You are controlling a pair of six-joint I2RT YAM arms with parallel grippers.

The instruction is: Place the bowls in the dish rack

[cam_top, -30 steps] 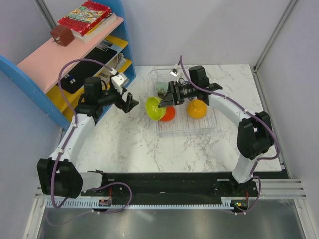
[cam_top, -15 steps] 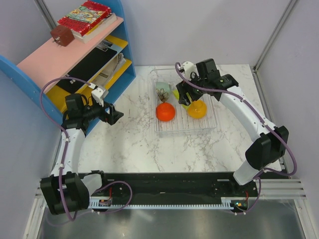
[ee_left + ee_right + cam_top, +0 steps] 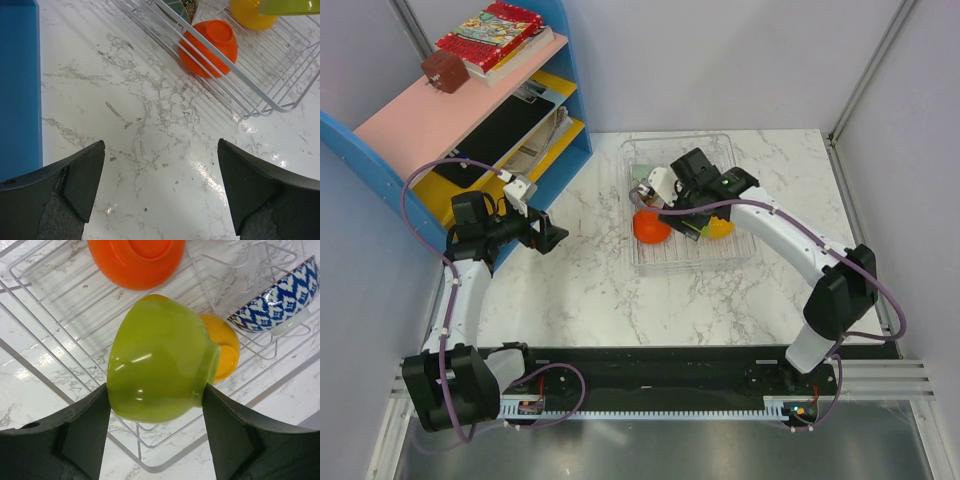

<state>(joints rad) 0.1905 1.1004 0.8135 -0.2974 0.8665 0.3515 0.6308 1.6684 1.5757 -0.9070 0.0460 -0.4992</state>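
My right gripper (image 3: 688,222) is shut on the yellow-green bowl (image 3: 160,360), which it holds on its side just above the clear dish rack (image 3: 748,252). In the rack lie the red-orange bowl (image 3: 648,230), the orange-yellow bowl (image 3: 723,229) and the brown-patterned bowl (image 3: 642,187). The right wrist view shows the red-orange bowl (image 3: 137,260), the orange-yellow bowl (image 3: 226,354) behind the green one, and the blue-and-white bowl (image 3: 280,300) among the prongs. My left gripper (image 3: 552,238) is open and empty over bare marble (image 3: 160,190), left of the rack (image 3: 250,85).
The blue-and-pink shelf unit (image 3: 470,110) stands at the back left, its blue side (image 3: 17,85) close to my left gripper. Books (image 3: 490,35) and a brown object (image 3: 445,70) lie on its top. Frame posts stand at the table's far corners.
My right gripper carried the yellow-green bowl from the rack's left edge to its back, then forward over the rack's middle. My left arm drew back towards the shelf, then stayed still.
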